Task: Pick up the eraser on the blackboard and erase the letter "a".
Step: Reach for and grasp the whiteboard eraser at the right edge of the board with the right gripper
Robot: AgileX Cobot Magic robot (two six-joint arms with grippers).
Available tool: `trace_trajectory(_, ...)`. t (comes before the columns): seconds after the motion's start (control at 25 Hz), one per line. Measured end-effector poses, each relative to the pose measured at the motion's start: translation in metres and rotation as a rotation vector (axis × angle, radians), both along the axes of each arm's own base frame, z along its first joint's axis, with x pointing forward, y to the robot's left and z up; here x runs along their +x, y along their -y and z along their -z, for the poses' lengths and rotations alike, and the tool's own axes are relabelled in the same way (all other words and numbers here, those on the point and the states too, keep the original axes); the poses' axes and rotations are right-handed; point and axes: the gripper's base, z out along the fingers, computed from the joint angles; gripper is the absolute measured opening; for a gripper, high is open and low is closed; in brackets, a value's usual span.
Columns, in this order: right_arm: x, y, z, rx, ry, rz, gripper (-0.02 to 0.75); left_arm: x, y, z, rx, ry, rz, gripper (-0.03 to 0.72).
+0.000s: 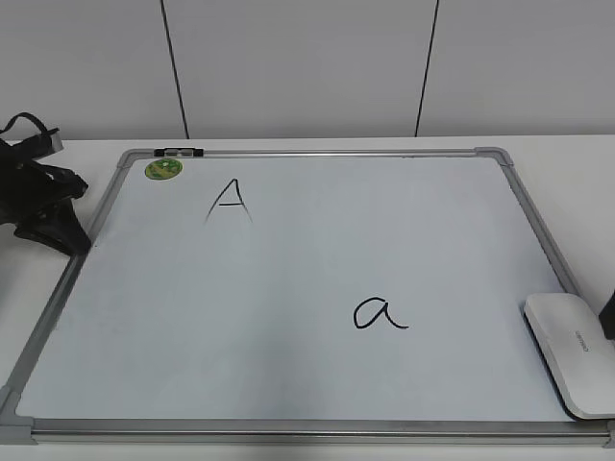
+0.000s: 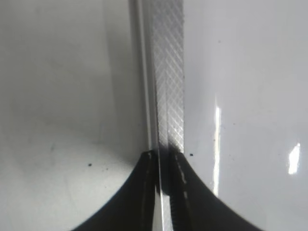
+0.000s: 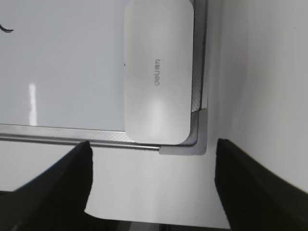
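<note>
With the eraser (image 3: pixel 159 72) lying untouched in the blackboard's (image 1: pixel 288 259) near right corner and the letter "a" (image 1: pixel 381 314) intact, pickup comes first: the wide-open right gripper (image 3: pixel 151 187) must descend over it.

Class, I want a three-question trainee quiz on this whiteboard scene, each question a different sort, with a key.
1. True or false: the eraser lies at the blackboard's near right corner.
2. Multiple choice: the letter "a" is A) beside the green sticker, B) in the board's lower middle, left of the eraser, C) under the eraser.
3. Fill in: the right tool is ____, with nothing between its fingers.

Key: 1 true; 2 B; 3 open.
</note>
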Motion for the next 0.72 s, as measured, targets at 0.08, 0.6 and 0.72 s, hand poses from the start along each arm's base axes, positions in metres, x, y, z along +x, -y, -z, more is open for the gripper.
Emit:
trace_trajectory(0.08,0.011,0.0,0.013,-0.003,-0.024,-0.002,0.587,0.0,0.0,0.0,0.0,0.002,0.0,0.039)
trace_trajectory(0.6,0.06,0.001,0.07,-0.01,-0.135,-0.006,0.588,0.0,0.0,0.0,0.0,0.002,0.0,0.039)
trace_trajectory(0.72,0.068,0.001,0.074,-0.009,-0.143,-0.006,0.588,0.0,0.0,0.0,0.0,0.002,0.0,0.039)
